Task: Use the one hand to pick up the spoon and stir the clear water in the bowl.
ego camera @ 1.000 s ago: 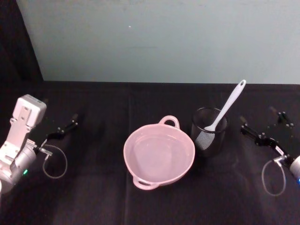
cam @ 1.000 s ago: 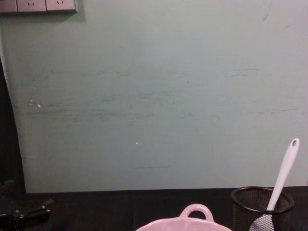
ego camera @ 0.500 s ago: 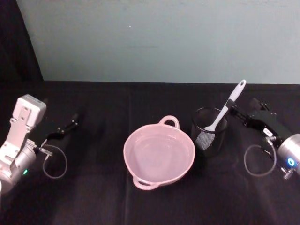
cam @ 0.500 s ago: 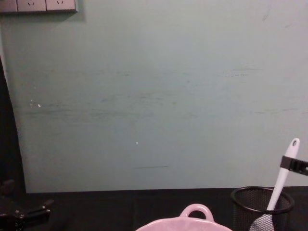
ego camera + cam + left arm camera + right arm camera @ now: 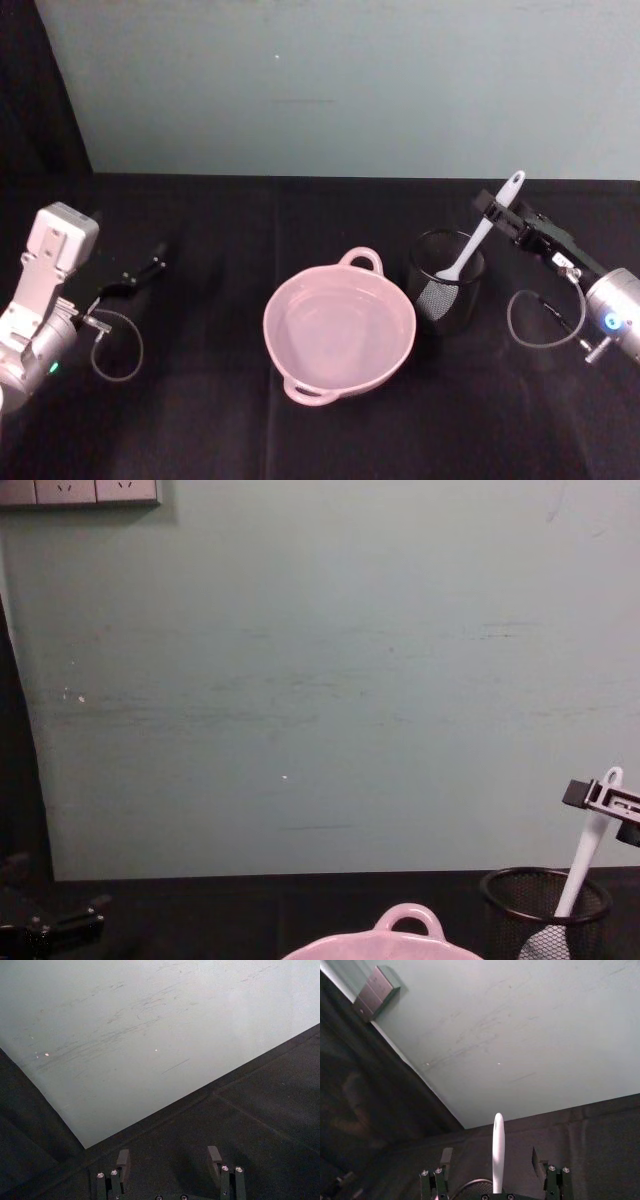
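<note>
- Closing in on the spoon (image 5: 480, 236): the right gripper (image 5: 493, 207) has come across from the right edge of the table (image 5: 200, 400) within the last second and now sits at the upper handle.
- State: not clenched yet. The right wrist view shows the white handle running up the middle of the gap, with a finger standing off on each side. Nothing is held.
- Meaning for the task: the approach looks done and the grasp is the step in hand. Lift, carry over and stir are all still to come.
- Spoon location: unchanged, head down inside the black mesh cup (image 5: 445, 305), which stands just beside the pink bowl (image 5: 270, 318) on the robot's right.
- Spoon axis: steep but not upright. The broad head is low in the cup; the hole end is the high end, leaning toward the robot's right and the back wall. The chest view shows the same rightward lean.
- My read: pinch across the handle, then pull along that lean rather than straight up, or the head may catch the cup rim and tip it.
- Bowl: upright at centre, clear water inside, nothing in it.
- Left gripper (image 5: 169, 1156): parked low at the left, fingers apart, idle.
</note>
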Robot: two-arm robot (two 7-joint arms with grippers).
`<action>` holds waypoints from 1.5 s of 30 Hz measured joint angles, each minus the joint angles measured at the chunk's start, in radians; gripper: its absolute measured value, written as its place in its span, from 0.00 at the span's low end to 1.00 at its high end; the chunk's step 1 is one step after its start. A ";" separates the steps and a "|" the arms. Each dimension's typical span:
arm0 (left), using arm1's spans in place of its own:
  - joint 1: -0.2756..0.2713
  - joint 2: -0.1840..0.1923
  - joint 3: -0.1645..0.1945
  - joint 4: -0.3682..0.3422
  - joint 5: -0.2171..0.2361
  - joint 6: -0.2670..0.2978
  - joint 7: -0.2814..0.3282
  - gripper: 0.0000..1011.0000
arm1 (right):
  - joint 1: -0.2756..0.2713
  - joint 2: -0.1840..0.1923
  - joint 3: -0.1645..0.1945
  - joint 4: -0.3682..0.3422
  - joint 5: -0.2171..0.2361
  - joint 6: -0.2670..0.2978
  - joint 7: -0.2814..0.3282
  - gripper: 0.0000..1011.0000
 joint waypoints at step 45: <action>0.000 0.000 0.000 0.000 0.000 0.000 0.000 0.99 | 0.014 0.097 -0.084 -0.144 -0.068 -0.090 -0.066 0.12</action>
